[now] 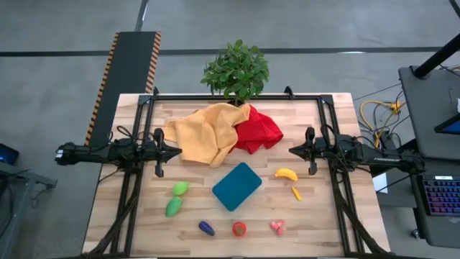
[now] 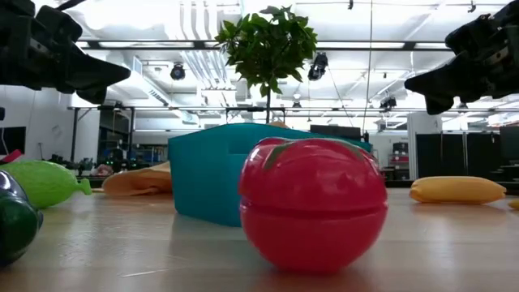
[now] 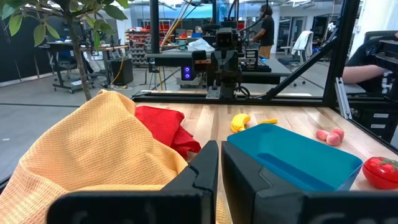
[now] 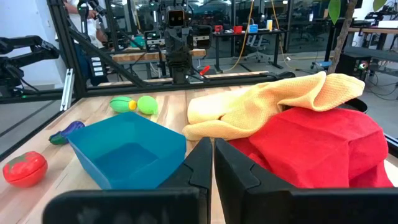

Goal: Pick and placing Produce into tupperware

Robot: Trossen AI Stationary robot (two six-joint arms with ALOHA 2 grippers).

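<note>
The teal tupperware (image 1: 236, 185) rests on its base mid-table, nothing in it. Produce lies around it on the wood: a yellow banana (image 1: 286, 173) and a small orange-yellow piece (image 1: 296, 193) to its right, two green pieces (image 1: 180, 188) (image 1: 174, 207) to its left, and a purple eggplant (image 1: 206, 228), a red tomato (image 1: 239, 229) and a pink berry (image 1: 277, 227) along the near edge. My left gripper (image 1: 180, 152) hangs shut and level at the table's left, pointing right. My right gripper (image 1: 290, 151) hangs shut at the right, pointing left. Both are above the table and hold nothing.
A crumpled yellow cloth (image 1: 205, 133) and a red cloth (image 1: 257, 129) lie between the grippers toward the far side. A potted plant (image 1: 236, 70) stands at the far edge. A black frame (image 1: 237, 96) borders the table. Bare wood shows along the near edge.
</note>
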